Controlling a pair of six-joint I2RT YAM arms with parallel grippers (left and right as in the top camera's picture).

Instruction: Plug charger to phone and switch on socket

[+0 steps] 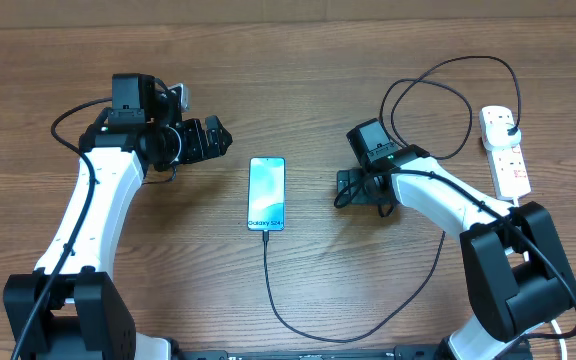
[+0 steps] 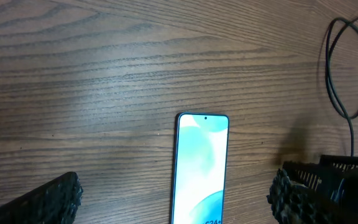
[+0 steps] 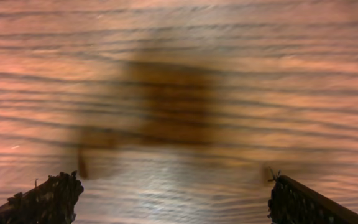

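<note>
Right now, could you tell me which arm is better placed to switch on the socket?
Right, I think. The socket lies on the right side, beside the right arm, and the right gripper is open and empty. The left gripper is across the phone from it.

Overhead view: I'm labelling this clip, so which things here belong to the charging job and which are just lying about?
Belong to the job: phone; black charger cable, reaching the phone's lower end; white power strip.
Just lying about: nothing that I can see; only the wooden table underneath.
</note>
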